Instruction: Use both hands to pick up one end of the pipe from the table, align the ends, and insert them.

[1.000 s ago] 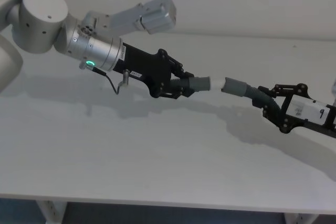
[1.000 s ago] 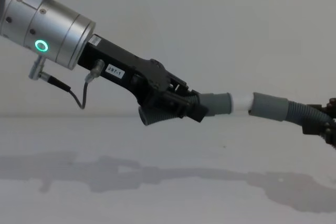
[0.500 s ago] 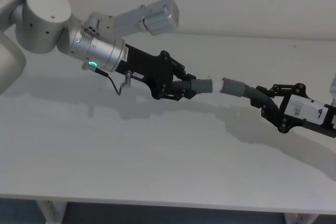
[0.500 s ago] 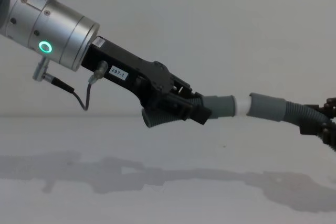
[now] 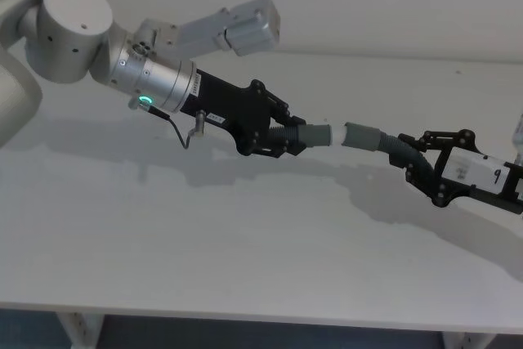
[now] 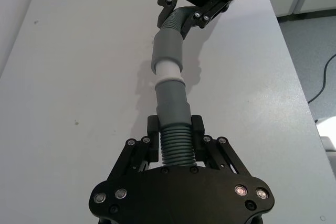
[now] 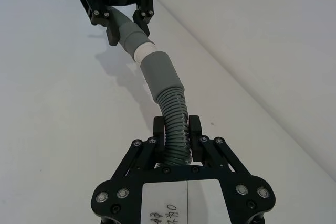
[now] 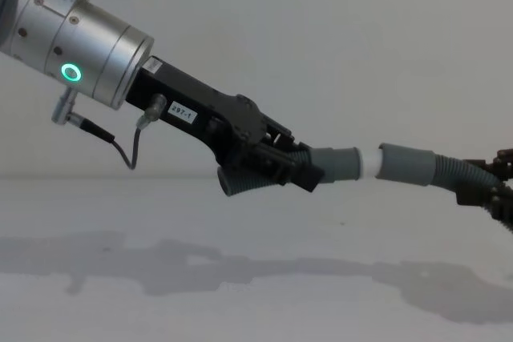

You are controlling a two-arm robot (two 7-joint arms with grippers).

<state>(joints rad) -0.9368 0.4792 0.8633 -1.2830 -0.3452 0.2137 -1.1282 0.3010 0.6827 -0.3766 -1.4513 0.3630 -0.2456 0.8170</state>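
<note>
Silver cylindrical arm, green ring light, black screw-studded gripper.

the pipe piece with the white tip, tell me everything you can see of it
The pipe piece with the white tip is dark grey, plastic-looking, with a ribbed body and a smooth wider cuff ending in a narrower white tip. The left hand is shut on its ribbed part, holding it in the air above the table. A short bent end pokes out below the hand. Its white tip enters the cuff of the other pipe piece, held by the right hand; a white band shows between the cuffs.
</note>
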